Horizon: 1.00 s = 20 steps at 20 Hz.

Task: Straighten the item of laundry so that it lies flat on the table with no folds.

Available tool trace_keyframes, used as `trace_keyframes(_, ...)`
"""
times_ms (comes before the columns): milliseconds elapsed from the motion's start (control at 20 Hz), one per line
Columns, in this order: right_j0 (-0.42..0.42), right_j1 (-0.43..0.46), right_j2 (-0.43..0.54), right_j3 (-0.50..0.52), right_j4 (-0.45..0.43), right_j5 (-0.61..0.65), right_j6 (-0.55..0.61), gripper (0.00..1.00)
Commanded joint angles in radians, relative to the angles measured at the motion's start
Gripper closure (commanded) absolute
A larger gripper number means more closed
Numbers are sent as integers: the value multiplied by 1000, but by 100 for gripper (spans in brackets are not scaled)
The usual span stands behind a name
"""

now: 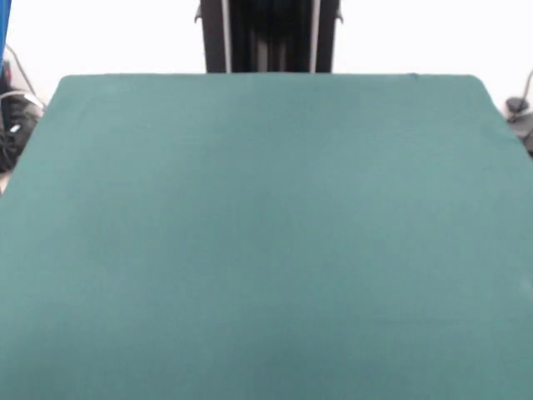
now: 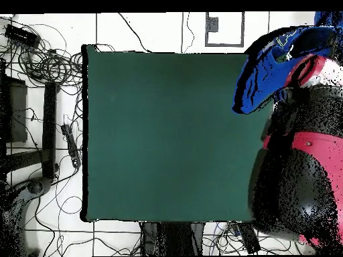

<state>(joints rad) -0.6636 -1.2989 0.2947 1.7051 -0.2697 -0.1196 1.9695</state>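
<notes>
The bright blue T-shirt (image 2: 264,77) with some white marking hangs bunched in a person's (image 2: 301,167) hold at the table's right edge in the overhead view, near its top corner. It reaches slightly over the edge and does not lie flat. In the front view only a thin blue strip (image 1: 2,29) shows at the top left edge. The dark green table (image 1: 266,250) is bare in both views (image 2: 167,134). No gripper or arm shows in either view; only the black pedestal (image 1: 268,35) stands at the table's far side.
The person in red and black stands against the table's right side in the overhead view. Cables and black equipment (image 2: 47,114) lie on the floor left of the table. The robot's base (image 2: 173,237) sits at the bottom edge.
</notes>
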Motion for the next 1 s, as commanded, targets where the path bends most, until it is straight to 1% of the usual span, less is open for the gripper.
trace_keyframes(50,-153,28,237,-136,234,1013,-353,100)
trace_keyframes(100,-149,23,236,-155,233,1032,-349,100)
trace_keyframes(250,-143,33,246,-266,216,1139,-340,100)
trace_keyframes(300,-152,2,245,-251,235,1155,-348,100)
trace_keyframes(350,-149,-1,246,-273,233,1178,-341,100)
trace_keyframes(400,-151,-25,240,-216,248,1144,-343,100)
trace_keyframes(450,-147,-31,238,-220,249,1151,-335,100)
trace_keyframes(500,-146,-45,230,-151,260,1092,-334,100)
trace_keyframes(550,-141,-51,227,-142,264,1092,-326,100)
trace_keyframes(600,-132,-45,226,-71,258,1017,-311,100)
trace_keyframes(650,-126,-48,225,-57,262,1011,-302,100)
trace_keyframes(700,-126,-42,227,30,263,928,-294,100)
trace_keyframes(750,-121,-46,226,53,270,911,-282,100)
trace_keyframes(800,-125,-30,230,99,259,850,-266,100)
trace_keyframes(1000,-103,-48,214,149,278,838,-206,100)
